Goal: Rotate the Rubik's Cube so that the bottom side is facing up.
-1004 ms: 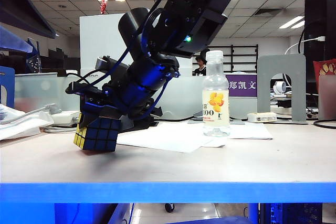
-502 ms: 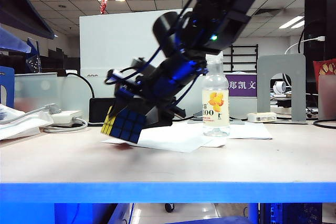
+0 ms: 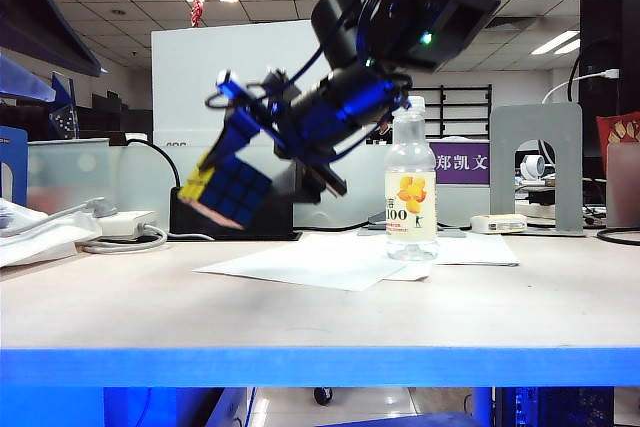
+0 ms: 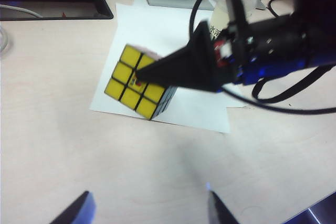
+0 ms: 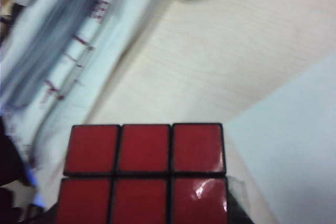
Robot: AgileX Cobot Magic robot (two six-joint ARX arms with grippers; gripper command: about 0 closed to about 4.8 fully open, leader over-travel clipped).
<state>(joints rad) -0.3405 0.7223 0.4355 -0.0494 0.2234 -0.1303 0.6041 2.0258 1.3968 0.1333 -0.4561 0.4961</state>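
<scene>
- counter [image 3: 300,317]: my right arm has carried the cube up off it and toward the middle; a second ago the cube hung tilted just above the surface.
- paper sheet [image 3: 330,259]: flat, now under the lifted cube.
- bottle [image 3: 411,182]: upright just beside the right arm, likeliest thing to clip when I set down.
- right tool [image 3: 240,179]: pinching the Rubik's Cube.
- left tool [image 4: 147,211]: spread, empty, hovering well clear above.
- Rubik's Cube [image 3: 230,192]: airborne, tilted, mid-flip; I judge the turn half done, still needs placing.
</scene>
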